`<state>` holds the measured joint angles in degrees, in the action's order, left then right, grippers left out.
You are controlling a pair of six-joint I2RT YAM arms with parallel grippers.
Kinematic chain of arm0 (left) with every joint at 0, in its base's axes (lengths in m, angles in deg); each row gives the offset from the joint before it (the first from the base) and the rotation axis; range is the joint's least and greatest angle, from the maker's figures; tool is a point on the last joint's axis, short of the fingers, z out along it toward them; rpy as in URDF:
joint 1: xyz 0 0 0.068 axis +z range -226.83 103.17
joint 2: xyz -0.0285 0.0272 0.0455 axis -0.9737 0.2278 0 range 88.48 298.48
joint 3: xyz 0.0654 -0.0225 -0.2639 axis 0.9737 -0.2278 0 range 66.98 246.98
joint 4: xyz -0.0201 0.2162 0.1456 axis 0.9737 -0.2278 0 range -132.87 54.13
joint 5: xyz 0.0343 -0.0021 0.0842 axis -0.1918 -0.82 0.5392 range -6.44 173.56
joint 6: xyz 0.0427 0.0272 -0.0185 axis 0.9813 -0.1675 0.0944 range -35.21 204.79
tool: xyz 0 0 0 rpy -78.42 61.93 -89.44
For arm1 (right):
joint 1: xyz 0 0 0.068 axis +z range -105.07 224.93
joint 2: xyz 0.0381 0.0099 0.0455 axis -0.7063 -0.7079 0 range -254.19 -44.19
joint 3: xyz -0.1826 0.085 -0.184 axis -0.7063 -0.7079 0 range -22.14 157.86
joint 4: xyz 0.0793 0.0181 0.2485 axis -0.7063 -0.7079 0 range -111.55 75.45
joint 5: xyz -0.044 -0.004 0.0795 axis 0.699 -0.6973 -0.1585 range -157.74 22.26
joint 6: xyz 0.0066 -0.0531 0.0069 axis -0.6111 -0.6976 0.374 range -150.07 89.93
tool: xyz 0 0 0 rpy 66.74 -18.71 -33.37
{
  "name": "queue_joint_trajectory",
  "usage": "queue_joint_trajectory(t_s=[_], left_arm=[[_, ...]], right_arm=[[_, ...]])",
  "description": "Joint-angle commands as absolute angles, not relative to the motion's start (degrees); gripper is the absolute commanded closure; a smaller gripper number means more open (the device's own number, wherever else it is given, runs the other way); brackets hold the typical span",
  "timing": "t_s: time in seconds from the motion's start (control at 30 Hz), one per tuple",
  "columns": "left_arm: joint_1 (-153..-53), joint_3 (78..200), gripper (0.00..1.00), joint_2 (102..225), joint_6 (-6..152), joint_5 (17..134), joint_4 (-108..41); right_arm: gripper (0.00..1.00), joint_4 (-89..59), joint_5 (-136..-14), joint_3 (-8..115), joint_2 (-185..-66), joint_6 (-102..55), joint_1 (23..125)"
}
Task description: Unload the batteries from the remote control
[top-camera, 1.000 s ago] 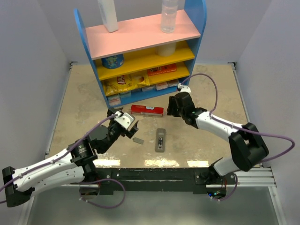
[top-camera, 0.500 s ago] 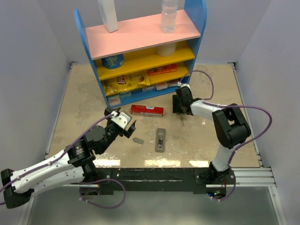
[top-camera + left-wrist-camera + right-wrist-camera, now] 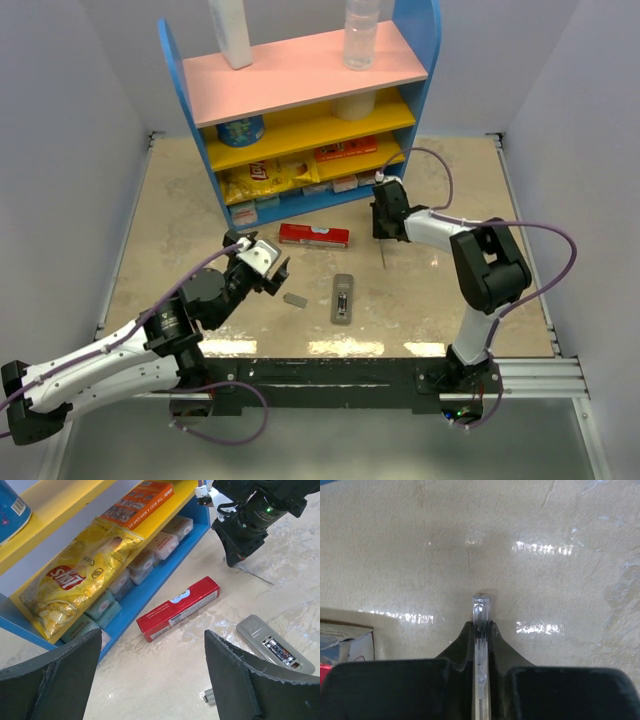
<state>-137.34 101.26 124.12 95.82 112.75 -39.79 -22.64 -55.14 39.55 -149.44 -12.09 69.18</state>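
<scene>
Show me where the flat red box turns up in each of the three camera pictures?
Top view: the red box lies mid-table, just in front of the blue shelf.
Left wrist view: centre of the picture, slanted, below the shelf's blue bottom edge.
Right wrist view: only a red sliver at the lower left edge, probably the box.
Shared landmark: the blue shelf, seen in two views.

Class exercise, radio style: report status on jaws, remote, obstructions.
Left gripper open, empty. Right gripper shut on clear stick. Remote control on table, batteries inside. Path unobstructed.

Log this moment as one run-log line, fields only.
left fingers: open, hovering | right fingers: shut on clear stick | remote control: on table, cover off, batteries inside
</scene>
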Motion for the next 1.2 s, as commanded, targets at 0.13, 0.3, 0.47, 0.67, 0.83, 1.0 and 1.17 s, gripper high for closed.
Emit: queue_joint_trajectory(t_s=[0.13,0.3,0.47,0.67,0.83,1.0,1.17], left_arm=[[-137.21,106.7,0.19,125.82,86.38,107.82,-41.4],[-137.21,108.02,0.19,127.41,78.13,103.26,-40.18],[-137.21,108.2,0.22,131.36,71.26,102.11,-37.28],[-137.21,109.34,0.28,136.9,67.66,94.99,-32.36],[-137.21,109.7,0.32,139.89,64.05,92.27,-30.69],[-137.21,108.81,0.38,142.26,62.12,89.1,-27.61],[-137.21,109.96,0.44,145.16,61.5,87.52,-28.57]], right_arm=[[1.0,-23.26,-67.53,33.86,-136.15,-5.47,68.93],[1.0,-8.72,-83.01,24.98,-124.38,6.56,69.63],[1.0,3.28,-83.92,16.36,-115.4,17.89,75.59],[1.0,16.02,-82.33,9.51,-109.5,28.79,80.61],[1.0,27.02,-81.54,4.05,-107.48,34.08,82.72],[1.0,30.45,-81.01,2.2,-104.4,35.41,83.16],[1.0,30.54,-80.4,1.24,-101.41,35.32,83.25]])
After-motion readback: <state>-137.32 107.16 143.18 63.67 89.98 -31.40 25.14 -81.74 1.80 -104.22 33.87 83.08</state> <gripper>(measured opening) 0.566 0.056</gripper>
